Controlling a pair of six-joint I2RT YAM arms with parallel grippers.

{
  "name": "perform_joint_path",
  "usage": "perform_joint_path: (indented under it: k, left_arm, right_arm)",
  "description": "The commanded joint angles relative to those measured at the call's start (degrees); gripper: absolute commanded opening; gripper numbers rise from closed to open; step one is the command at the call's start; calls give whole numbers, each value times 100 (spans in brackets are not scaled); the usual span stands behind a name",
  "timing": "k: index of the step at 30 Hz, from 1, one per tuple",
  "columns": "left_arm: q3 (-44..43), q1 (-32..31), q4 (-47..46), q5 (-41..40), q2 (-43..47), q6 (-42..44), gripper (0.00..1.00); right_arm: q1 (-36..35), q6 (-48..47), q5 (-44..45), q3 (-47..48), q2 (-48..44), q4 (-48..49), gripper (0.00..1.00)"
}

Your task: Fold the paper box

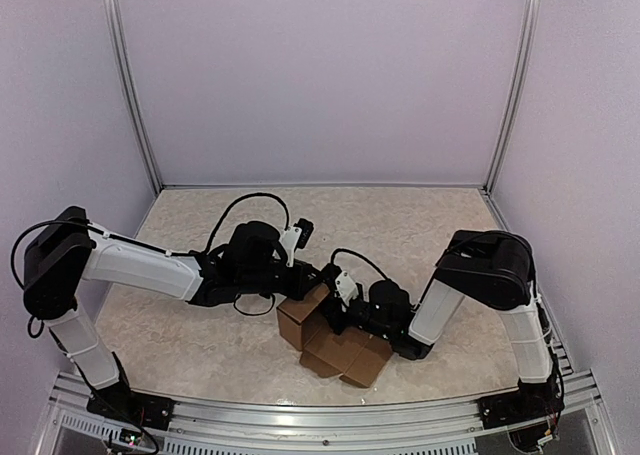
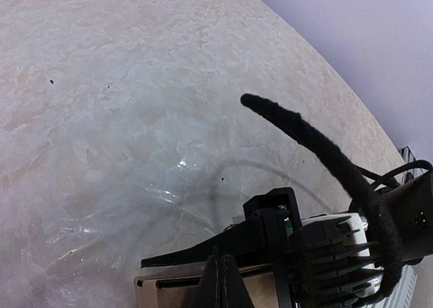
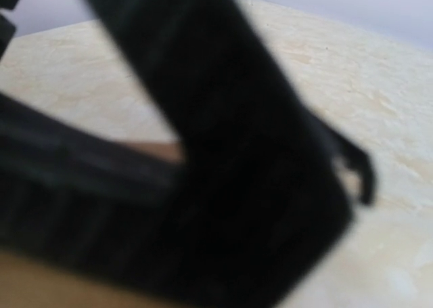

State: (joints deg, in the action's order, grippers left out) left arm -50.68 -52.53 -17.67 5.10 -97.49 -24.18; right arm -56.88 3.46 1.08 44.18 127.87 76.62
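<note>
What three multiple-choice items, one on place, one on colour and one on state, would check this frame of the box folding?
1. Where is the paper box?
A. Against the far wall.
B. On the table near its front edge, between the two arms.
C. In the far left corner.

2. What colour is the box?
A. White.
B. Blue.
C. Brown.

3. How do the left arm and the right arm stand?
A. Both reach in to the box.
B. Both are folded back at their bases.
C. Only the left one reaches in.

Answers: 1 B, the top view shows it low and central; 2 C, it is plain brown cardboard; 3 A, both wrists meet at the box.
</note>
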Motion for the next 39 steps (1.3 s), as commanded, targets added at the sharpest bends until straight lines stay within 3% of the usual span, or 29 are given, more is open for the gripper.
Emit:
perform_joint_path:
  k: [1,5,8,20,25,29,33,39]
  left_arm:
    - [60,-11,440,24,-141,-42,0]
    - [95,-10,440,34,-115,-58,0]
    - [131,-11,406,36,-95,-82,0]
    - [323,22,400,-167,185,-224,1]
    - [403,55,614,-760,791,-169,31]
    - [669,269,674,-1209,1363,-244,41]
    - [864,641,652,-930,1555,-416,35]
    - [951,873,125,95,862,-756,22]
  right_arm:
    - [-38,38,190,148,212,492,20]
    - [-34,112,201,212,295,546,15]
    - [-35,125,208,213,317,596,0]
    - [-39,189,183,32,251,729,0]
    - [-40,224,95,-27,221,732,0]
    - [-46,234,22,-105,162,738,0]
    - [-51,240,-23,-154,110,758,0]
    - [-89,260,-29,-186,48,724,0]
